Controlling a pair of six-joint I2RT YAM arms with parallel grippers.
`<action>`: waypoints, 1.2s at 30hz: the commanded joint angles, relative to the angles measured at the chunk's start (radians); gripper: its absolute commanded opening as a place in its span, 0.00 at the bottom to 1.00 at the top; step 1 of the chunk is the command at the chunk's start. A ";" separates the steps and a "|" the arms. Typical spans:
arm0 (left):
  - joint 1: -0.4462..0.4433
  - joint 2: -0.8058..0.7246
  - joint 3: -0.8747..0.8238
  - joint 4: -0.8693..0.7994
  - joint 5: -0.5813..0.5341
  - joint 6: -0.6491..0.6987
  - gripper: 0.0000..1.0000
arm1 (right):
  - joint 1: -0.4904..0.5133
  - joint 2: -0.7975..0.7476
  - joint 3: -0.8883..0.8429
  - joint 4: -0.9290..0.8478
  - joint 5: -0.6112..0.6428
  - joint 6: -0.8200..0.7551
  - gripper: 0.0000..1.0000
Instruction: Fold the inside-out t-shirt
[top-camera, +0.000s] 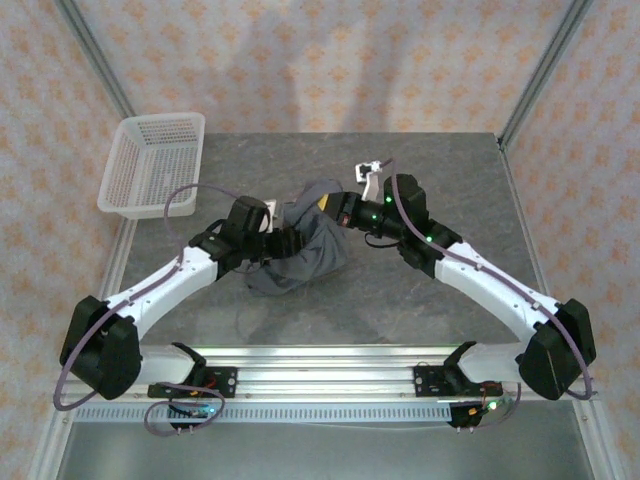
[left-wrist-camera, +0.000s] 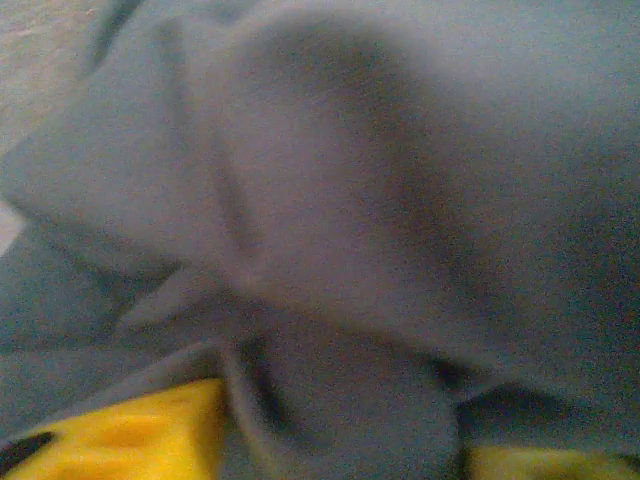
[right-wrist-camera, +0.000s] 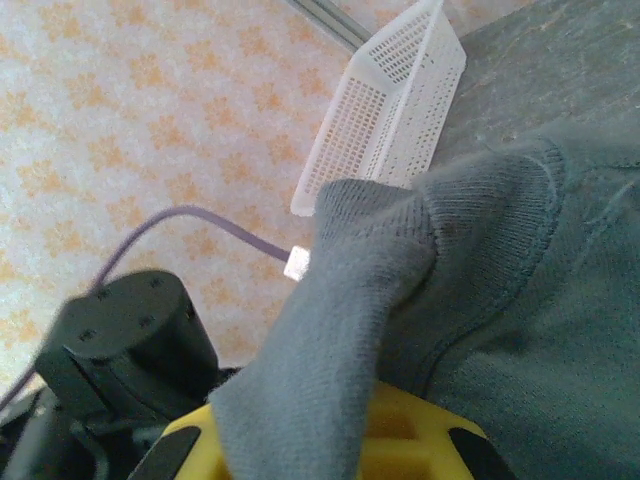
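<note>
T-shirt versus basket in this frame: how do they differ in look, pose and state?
The t-shirt is dark grey, soft cloth; the basket is white, stiff perforated plastic. The t-shirt is crumpled; the basket has an open rectangular shape. The t-shirt hangs mid-table from the right hand with the left hand against it; the basket stands apart at the far left corner, untouched. The t-shirt is held up over the grey table; the basket rests at its edge.
</note>
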 joint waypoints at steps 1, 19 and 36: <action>0.011 -0.004 -0.099 -0.043 -0.193 -0.063 0.35 | -0.075 -0.071 0.038 0.133 -0.017 0.113 0.00; -0.050 -0.303 -0.016 -0.021 -0.058 0.358 0.73 | -0.206 -0.151 0.003 0.156 -0.154 0.151 0.00; -0.111 0.083 0.213 0.186 0.195 0.327 0.70 | -0.175 -0.163 0.032 0.082 -0.190 0.095 0.00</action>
